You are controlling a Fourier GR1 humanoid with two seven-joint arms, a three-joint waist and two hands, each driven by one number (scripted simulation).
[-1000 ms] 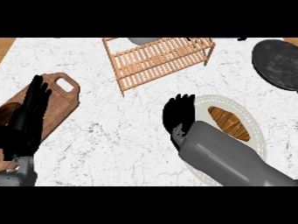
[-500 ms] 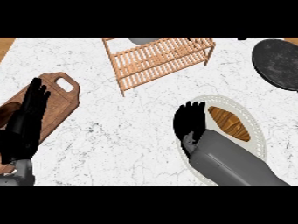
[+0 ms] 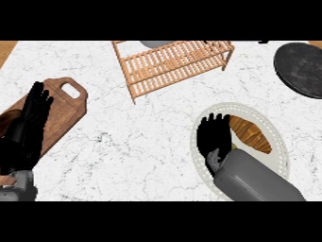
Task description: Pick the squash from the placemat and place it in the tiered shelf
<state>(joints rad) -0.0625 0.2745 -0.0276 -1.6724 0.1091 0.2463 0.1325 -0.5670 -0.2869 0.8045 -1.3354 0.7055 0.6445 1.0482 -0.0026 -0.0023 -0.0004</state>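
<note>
— So, where do you stand with the squash (image 3: 250, 133)?

— Reaching for it. My right hand (image 3: 214, 136) hovers over the round placemat (image 3: 278, 158), fingers straight and holding nothing. The squash lies just beside my fingers, on their right, resting on that same mat.

— Are you touching it?

— I cannot tell for certain; my fingers look close alongside it, not wrapped round it.

— And your other hand?

— My left hand (image 3: 25, 128) rests open, fingers up, over the wooden cutting board (image 3: 69, 101) far off to my left. It plays no part, I judge.

— What does the next move call for?

— I reckon I must shift my right hand rightward over the squash and curl the fingers round its narrow body. It lies slantwise, so the hand should turn to match.

— And then?

— Lift and carry it forward and a little leftward to the tiered shelf (image 3: 172, 64), well ahead of my fingertips on the table (image 3: 135, 142). The frying pan (image 3: 308, 71) sits ahead on the right; I should stay clear of it.
</note>
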